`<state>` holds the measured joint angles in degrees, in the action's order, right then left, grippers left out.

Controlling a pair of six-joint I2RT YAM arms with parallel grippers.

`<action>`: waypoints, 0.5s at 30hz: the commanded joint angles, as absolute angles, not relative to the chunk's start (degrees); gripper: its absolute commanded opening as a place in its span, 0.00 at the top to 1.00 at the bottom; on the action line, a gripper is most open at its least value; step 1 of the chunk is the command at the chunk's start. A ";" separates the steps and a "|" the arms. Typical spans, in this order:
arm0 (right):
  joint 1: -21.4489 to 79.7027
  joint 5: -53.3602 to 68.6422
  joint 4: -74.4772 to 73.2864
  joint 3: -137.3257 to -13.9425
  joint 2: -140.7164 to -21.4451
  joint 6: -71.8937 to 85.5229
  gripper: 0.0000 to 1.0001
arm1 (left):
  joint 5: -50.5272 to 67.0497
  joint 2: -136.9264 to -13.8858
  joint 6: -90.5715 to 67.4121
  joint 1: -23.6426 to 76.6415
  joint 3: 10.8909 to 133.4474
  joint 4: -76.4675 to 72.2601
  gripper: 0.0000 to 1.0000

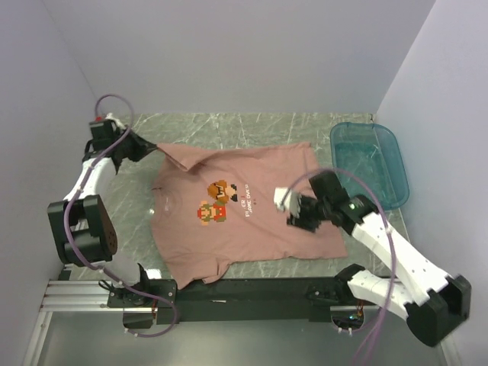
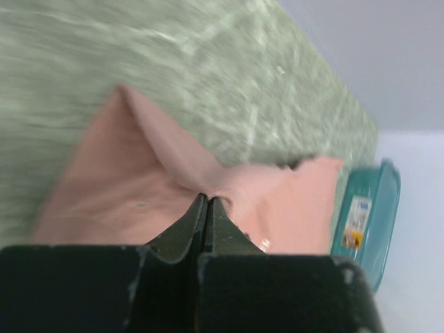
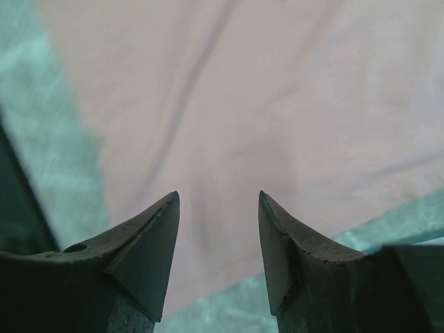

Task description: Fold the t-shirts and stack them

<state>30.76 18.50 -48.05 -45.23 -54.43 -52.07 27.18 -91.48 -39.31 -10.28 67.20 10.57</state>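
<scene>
The dusty-pink t-shirt (image 1: pixel 252 229) lies spread flat on the green marble table (image 1: pixel 252 126), print side up, with the pixel-figure print (image 1: pixel 216 202) near its middle. My left gripper (image 1: pixel 155 149) is at the far left, shut on the shirt's far sleeve. In the left wrist view its jaws (image 2: pixel 207 199) pinch a raised fold of the pink cloth (image 2: pixel 125 180). My right gripper (image 1: pixel 293 213) is open and empty, hovering over the shirt's right half. In the right wrist view the open gripper (image 3: pixel 218 198) is above smooth pink cloth (image 3: pixel 243 104) near its hem.
A translucent teal plastic tub (image 1: pixel 370 164) stands at the table's right edge, beside the shirt; it also shows in the left wrist view (image 2: pixel 366 222). Pale walls close in the table at the back and sides. The black mounting rail (image 1: pixel 252 293) runs along the near edge.
</scene>
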 commanded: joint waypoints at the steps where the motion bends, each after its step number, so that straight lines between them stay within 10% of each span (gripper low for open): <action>1: 27.08 21.17 -31.94 -52.37 -64.99 -37.73 0.44 | 27.68 -89.21 -41.57 -15.46 64.25 6.33 1.00; 15: 10.72 24.81 -28.83 -97.09 -111.95 -7.42 0.44 | 30.15 -91.67 -43.16 -21.45 63.37 3.16 1.00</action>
<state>10.48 26.33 -28.51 -89.06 -105.86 -17.52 28.29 -90.98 -42.89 -21.15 63.64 6.66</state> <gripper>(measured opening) 0.561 0.012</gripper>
